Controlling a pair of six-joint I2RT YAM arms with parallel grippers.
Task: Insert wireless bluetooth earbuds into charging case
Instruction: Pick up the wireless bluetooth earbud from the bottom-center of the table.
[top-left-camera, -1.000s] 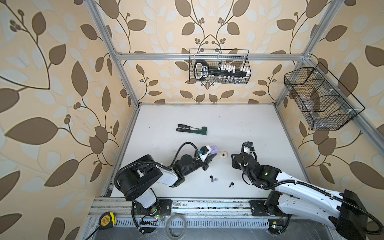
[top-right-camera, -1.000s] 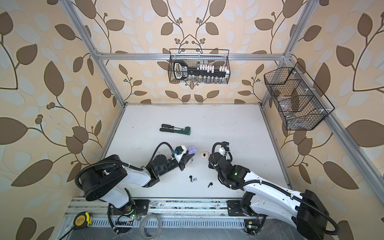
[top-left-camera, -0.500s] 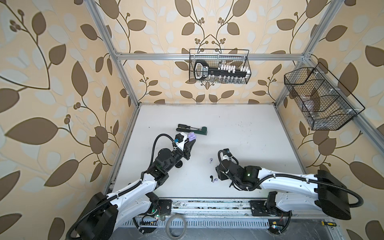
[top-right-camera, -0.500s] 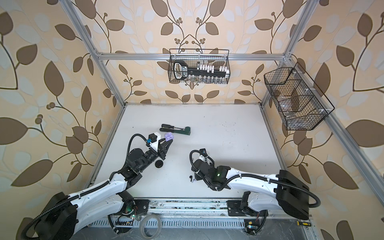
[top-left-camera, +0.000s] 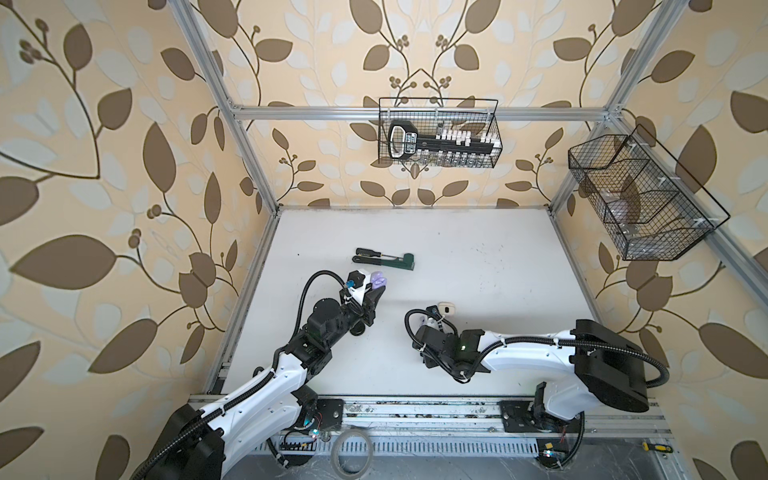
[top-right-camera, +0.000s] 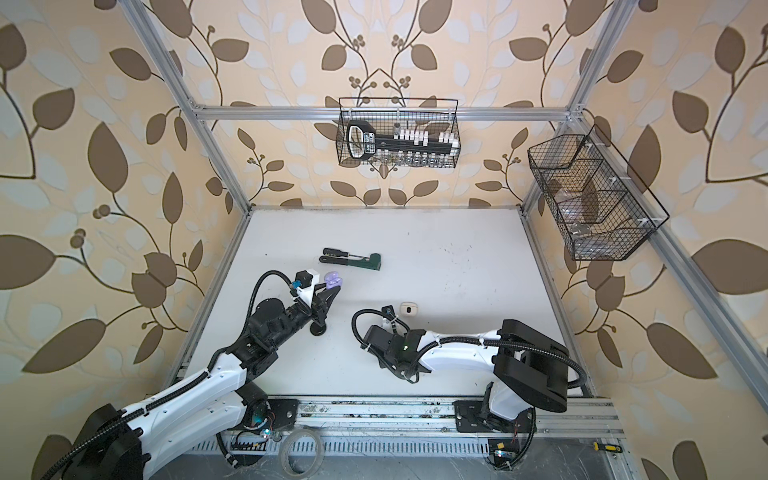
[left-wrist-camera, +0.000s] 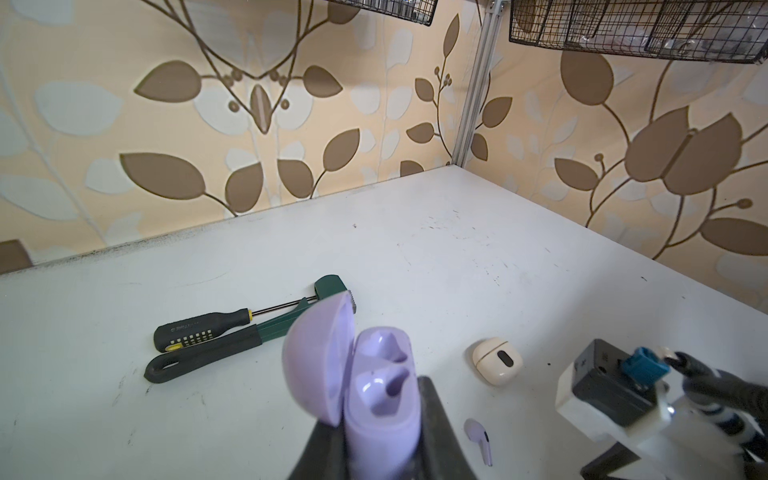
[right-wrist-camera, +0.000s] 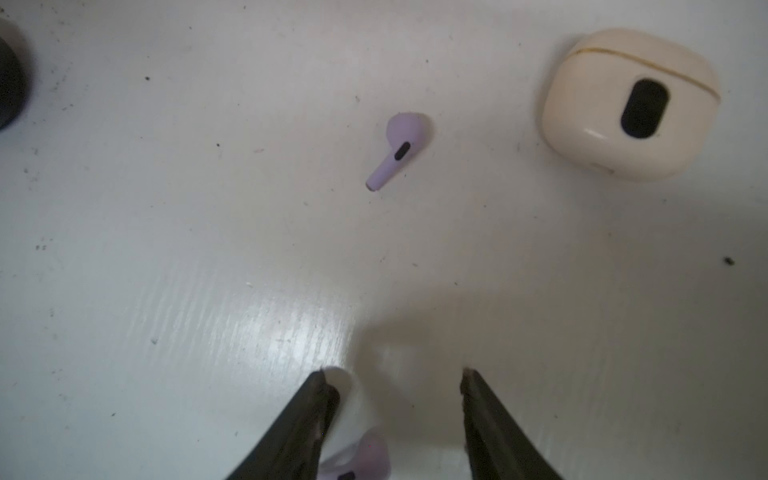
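Step in hand: pick-up of lilac earbud (right-wrist-camera: 359, 459) for lilac charging case (left-wrist-camera: 382, 399). Case open, lid back, both sockets seemingly empty, clenched in left gripper (top-left-camera: 375, 293), off table (right-wrist-camera: 166, 249). Right gripper (right-wrist-camera: 399, 384) low, jaws apart, nothing pinched; earbud between fingers, blurred; second lilac earbud (right-wrist-camera: 401, 145) ahead, near closed cream case (right-wrist-camera: 627, 104). Next, likely: square pinch on bud, lift, stem-first into socket. Versus one second ago: case carried from table middle toward screwdriver (top-left-camera: 370, 252); right arm swung in from right; further left since half second ago, uncovering cream case
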